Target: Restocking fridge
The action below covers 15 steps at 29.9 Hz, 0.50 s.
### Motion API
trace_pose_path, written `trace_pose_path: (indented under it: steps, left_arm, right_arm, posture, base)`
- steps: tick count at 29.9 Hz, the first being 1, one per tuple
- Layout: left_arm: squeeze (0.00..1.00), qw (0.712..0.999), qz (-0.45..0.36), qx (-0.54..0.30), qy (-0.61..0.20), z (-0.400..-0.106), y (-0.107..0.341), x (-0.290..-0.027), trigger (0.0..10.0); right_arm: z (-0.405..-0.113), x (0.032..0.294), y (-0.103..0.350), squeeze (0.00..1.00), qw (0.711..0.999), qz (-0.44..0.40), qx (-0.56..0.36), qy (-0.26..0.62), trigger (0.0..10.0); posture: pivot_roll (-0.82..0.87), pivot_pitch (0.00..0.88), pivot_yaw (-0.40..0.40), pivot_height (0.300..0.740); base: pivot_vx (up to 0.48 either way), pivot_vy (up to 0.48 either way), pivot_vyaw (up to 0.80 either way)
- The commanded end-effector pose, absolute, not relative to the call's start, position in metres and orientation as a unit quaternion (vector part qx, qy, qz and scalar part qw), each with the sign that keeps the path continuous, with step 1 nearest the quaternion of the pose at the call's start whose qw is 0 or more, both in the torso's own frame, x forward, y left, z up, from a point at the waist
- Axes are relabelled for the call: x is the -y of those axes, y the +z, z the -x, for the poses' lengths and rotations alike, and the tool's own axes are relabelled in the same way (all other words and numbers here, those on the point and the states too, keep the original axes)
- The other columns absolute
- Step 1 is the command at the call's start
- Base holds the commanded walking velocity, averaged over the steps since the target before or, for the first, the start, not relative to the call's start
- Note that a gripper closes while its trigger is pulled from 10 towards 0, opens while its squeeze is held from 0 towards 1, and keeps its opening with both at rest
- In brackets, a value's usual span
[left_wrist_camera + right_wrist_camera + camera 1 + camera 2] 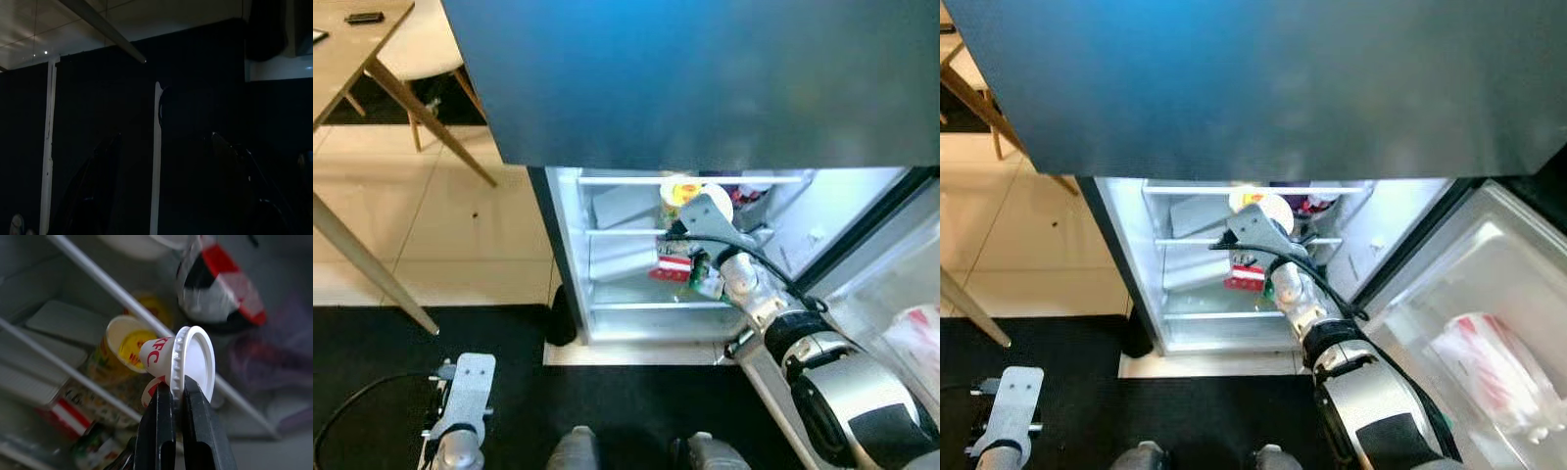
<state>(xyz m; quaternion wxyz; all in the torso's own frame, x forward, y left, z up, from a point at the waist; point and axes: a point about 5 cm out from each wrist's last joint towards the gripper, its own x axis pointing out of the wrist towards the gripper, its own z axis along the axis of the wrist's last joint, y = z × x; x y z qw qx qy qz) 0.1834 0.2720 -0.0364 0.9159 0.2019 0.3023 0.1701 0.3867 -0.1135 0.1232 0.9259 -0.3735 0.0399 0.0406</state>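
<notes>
Fridge: door open, shelves lit, several packages already on them.
Right gripper: jaws pinching the lidded rim of a KFC cup, held inside the fridge, above the middle shelf's front edge.
Left gripper: idle, low; jaws' state unclear.
Progress: cup not yet set down; placing and release remain.

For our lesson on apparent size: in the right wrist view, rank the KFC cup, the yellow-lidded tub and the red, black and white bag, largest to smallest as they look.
1. Red, black and white bag
2. Yellow-lidded tub and KFC cup: look about alike, and the cup, pinched in the right gripper, is much nearer the camera, so I leave them unranked.
</notes>
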Motion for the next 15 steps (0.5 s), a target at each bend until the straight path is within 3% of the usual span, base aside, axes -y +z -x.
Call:
trace_pose_path:
  steps: [1,7,9,12,13,15]
  left_arm:
    - [0.00,0.908,-0.205,-0.318,0.179,-0.173,-0.040,-0.277,10.0]
    - [0.00,0.906,-0.207,-0.326,0.176,-0.170,-0.042,-0.274,10.0]
    - [0.00,0.905,-0.207,-0.329,0.174,-0.169,-0.042,-0.272,10.0]
    - [0.00,0.905,-0.207,-0.330,0.175,-0.169,-0.042,-0.272,10.0]
    - [0.00,0.904,-0.206,-0.328,0.178,-0.168,-0.041,-0.273,10.0]
    - [0.00,0.904,-0.206,-0.328,0.181,-0.167,-0.040,-0.274,10.0]
  right_arm:
    - [-0.393,0.120,0.136,0.00,0.913,0.405,-0.020,0.034,10.0]
    - [-0.401,0.125,0.155,0.00,0.890,0.455,0.002,0.035,10.0]
    - [-0.401,0.126,0.154,0.00,0.866,0.499,-0.002,0.047,10.0]
    - [-0.401,0.127,0.153,0.00,0.854,0.518,-0.005,0.052,10.0]
    - [-0.401,0.130,0.151,0.00,0.835,0.547,-0.015,0.062,10.0]
    - [-0.402,0.131,0.151,0.00,0.830,0.553,-0.018,0.064,10.0]
  posture:
    - [0.20,0.243,-0.070,0.740]
    - [0.18,0.248,-0.086,0.740]
    - [0.18,0.251,-0.090,0.740]
    - [0.19,0.255,-0.092,0.740]
    - [0.20,0.265,-0.095,0.740]
    - [0.20,0.273,-0.096,0.740]
  base:
    - [0.000,0.000,0.00]
    - [0.000,0.000,0.00]
    - [0.000,0.000,0.00]
    - [0.000,0.000,0.00]
    - [0.000,0.000,0.00]
    - [0.000,0.000,0.00]
